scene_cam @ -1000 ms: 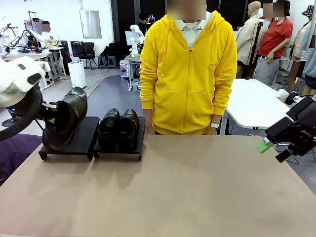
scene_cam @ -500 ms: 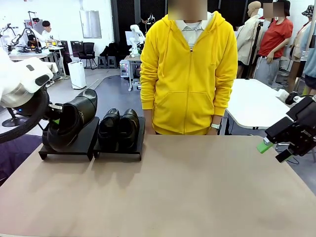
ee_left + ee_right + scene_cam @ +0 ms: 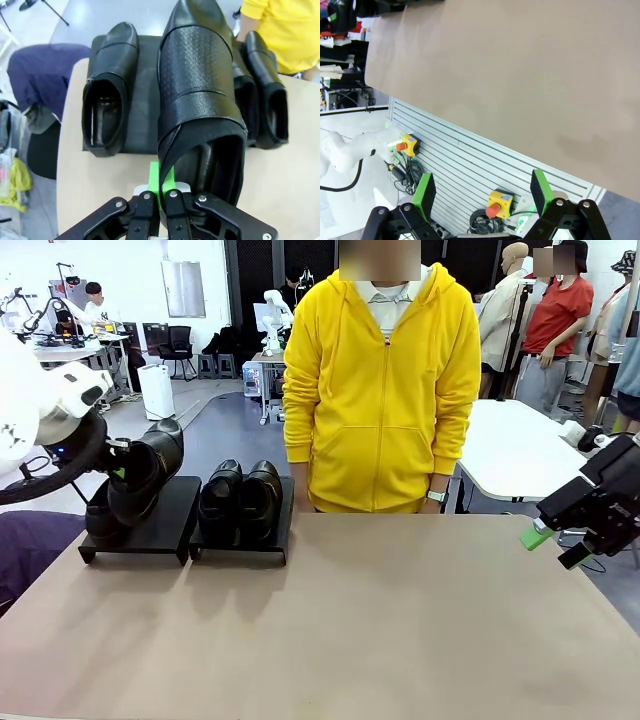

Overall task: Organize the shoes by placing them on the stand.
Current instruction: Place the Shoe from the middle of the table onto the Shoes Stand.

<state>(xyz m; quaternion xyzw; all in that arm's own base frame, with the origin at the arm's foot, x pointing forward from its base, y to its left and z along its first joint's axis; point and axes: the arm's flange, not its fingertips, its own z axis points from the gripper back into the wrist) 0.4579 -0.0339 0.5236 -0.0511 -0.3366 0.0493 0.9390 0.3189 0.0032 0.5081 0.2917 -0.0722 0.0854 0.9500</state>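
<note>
**Last shoe held over left stand section**

Tan tabletop (image 3: 380, 620), open lab floor behind, person in a yellow hoodie (image 3: 380, 380) standing at the far edge, hands down, not involved.

Left gripper (image 3: 162, 197): jaws together, pinching the heel rim of the held shoe (image 3: 200, 95), one green pad showing against the collar. The rim grip lets the shoe hang toe-forward, sole down, so it can probably go straight down. In the front view it sits tilted, toe up, over the left section of the stand (image 3: 160, 525).

One shoe (image 3: 109, 90) already sits on the outer half of that section, and the held shoe hangs over the free half beside it. Whether its sole touches the stand I cannot tell. The other pair (image 3: 240, 502) fills the right section, side by side, toes away from the robot.

Left arm comes in low from the picture's left, wrist tilted, pointing mostly down toward the stand.

Right gripper (image 3: 482, 192): jaws wide apart, nothing between them, parked off the table's right edge, well apart from the shoes.

Judgement: three placed, fourth nearly down.
</note>
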